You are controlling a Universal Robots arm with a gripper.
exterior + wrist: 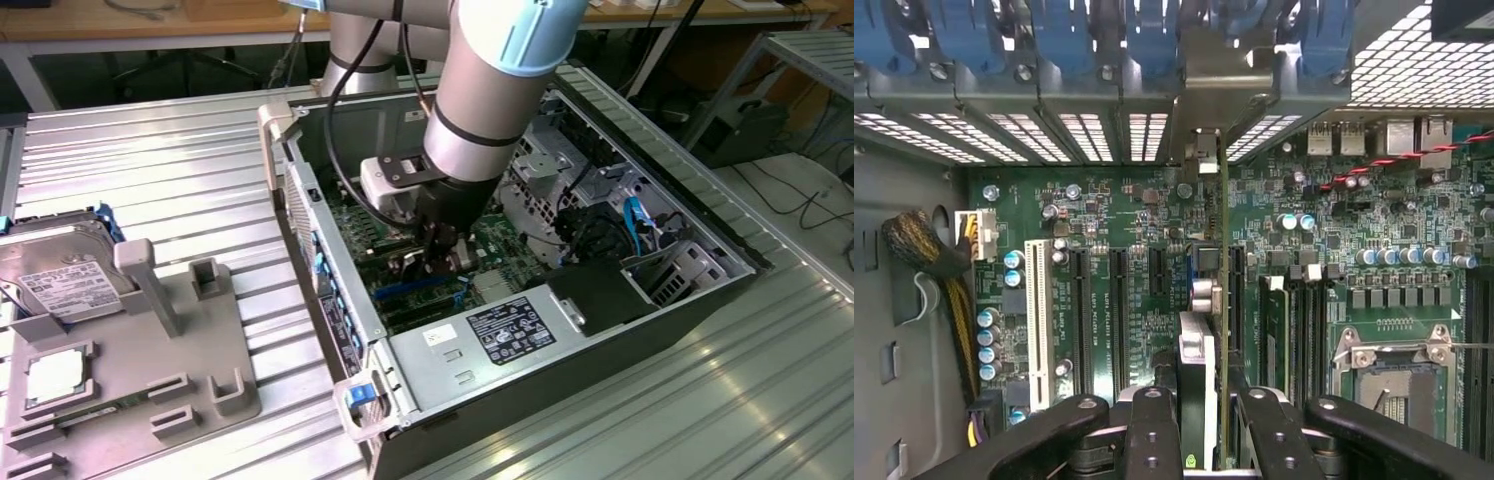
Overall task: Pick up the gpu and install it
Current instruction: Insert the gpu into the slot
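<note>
My gripper (1209,440) is shut on the gpu (1199,350), which I see edge-on between the black fingers (1154,430): a thin green card edge with a silver-black fan part beside it. Its silver metal end bracket (1219,90) reaches up to the row of rear slot openings of the case. The card stands upright over the green motherboard (1134,220), in line with a black expansion slot (1237,300); I cannot tell whether it is seated. In the exterior view the gripper (447,258) is lowered inside the open computer case (400,365).
Blue slot latches (1064,30) line the case's rear wall. A white slot (1037,320), black slots (1116,320), memory slots (1304,330) and the processor socket (1389,370) flank the card. The power supply (514,335) and cables (601,235) crowd the case. A hard drive (54,280) rests on a grey fixture (134,390).
</note>
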